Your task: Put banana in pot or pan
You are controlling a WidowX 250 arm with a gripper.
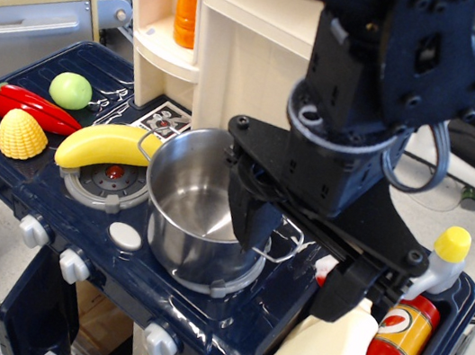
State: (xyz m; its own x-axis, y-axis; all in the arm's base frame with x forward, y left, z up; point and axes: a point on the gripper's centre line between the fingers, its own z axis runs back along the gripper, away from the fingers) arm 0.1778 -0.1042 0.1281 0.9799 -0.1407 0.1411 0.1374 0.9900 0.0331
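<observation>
Currently banana (106, 145) left of center, on burner (109, 183), touching pot (198, 207) rim; gripper (293, 255) right of pot, fingers spread, empty.

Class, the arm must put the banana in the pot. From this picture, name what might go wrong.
1. The banana touches the pot handle; lifting it may tug the pot.
2. The corn and pepper lie close by; a loose grab may take them.
3. The gripper hangs at the pot rim and may knock it.

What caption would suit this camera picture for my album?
Robot gripper hovers open over an empty steel pot on a toy stove while the banana waits beside it.
</observation>
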